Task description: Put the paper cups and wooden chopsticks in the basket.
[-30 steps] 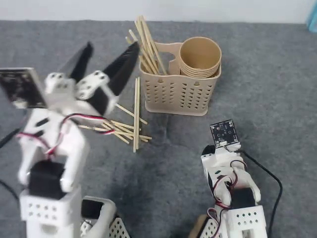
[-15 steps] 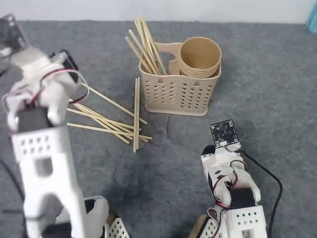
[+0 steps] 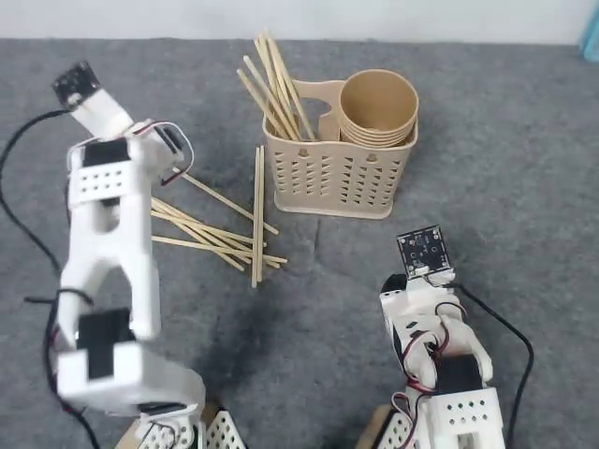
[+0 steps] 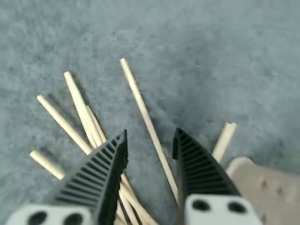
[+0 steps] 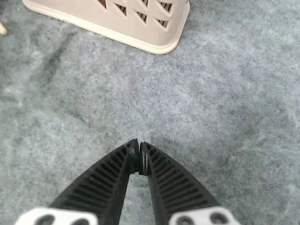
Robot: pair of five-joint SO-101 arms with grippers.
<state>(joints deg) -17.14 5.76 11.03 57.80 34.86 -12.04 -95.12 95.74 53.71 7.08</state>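
The left arm's white links cover the near ends of the loose pale wooden chopsticks [image 3: 220, 236] in the high view. These thin round sticks lie in a crossed heap on the grey carpet [image 3: 505, 187]. In its wrist view the left claw [image 4: 150, 136] stands partly open over that heap and grips nothing. One long stick [image 4: 143, 105] lies on the carpet under the gap between its black ribbed jaws. The others fan out just beside one jaw, their lower ends hidden behind it. Past the other jaw a corner of the beige perforated plastic basket [image 4: 262, 187] is cut off by the frame, with a short stick end [image 4: 224, 140] near it.

The right claw [image 5: 139, 150] is closed tip to tip and empty, over carpet. Ahead of it, well apart, the basket's base and lowest holes show, and the rest is cut off.

In the basket a nested stack of tan paper cups [image 3: 378, 103] sits upright in the half toward the right arm. Beside it a bundle of leaning chopsticks [image 3: 273, 79] rises above the rim.
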